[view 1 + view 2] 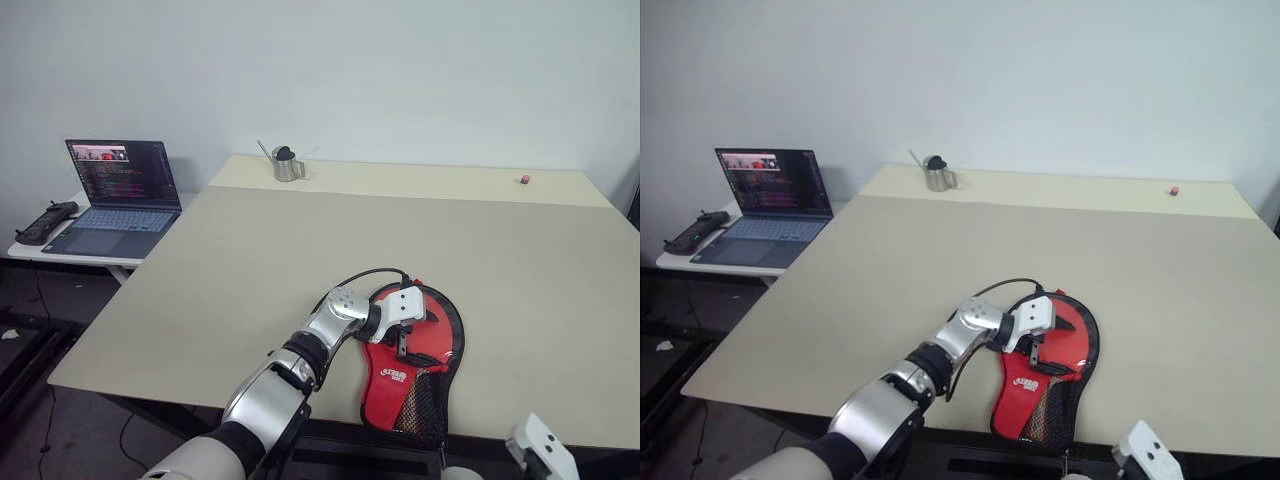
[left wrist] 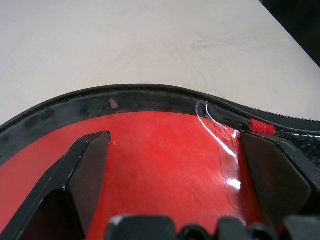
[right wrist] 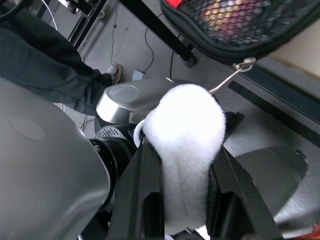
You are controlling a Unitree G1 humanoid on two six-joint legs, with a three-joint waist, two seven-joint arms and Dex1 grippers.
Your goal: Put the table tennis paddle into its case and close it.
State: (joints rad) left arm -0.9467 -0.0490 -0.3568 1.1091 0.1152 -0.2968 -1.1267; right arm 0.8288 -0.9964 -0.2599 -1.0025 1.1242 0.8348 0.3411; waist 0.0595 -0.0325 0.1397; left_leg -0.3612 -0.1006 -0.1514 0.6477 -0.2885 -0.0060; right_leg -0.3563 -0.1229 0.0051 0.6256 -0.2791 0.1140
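Nearest the robot, the right end effector (image 3: 184,147) sits below the counter (image 1: 300,240) edge, pinching a white fluffy pull tab (image 3: 187,115). A thin cord (image 3: 227,80) runs from it up to the zipper slider (image 3: 246,62) at the handle end of the case (image 1: 400,385). That end, with the black mesh pocket (image 1: 425,400), hangs out over the counter edge.

This looks like the risky bit. The case is soft, so a pull on the cord could drag the whole thing off the counter instead of moving the slider. The fluffy tab could also slip out of the pinch, or the cord could snag.

A bit further in, the left end effector (image 2: 175,145) is spread wide over the round end of the case. Its fingers (image 2: 90,165) hover over or rest on a glossy red surface, and it's hard to tell which. That surface looks like the table tennis paddle (image 2: 165,170) lying inside the black rim. If that hand isn't actually pressing down, nothing anchors the case. If its fingers stay inside the rim, the zipper probably runs into them.

Way at the back are a steel jug (image 1: 288,165) and a laptop (image 1: 120,200) on a side table, well clear of any trouble.
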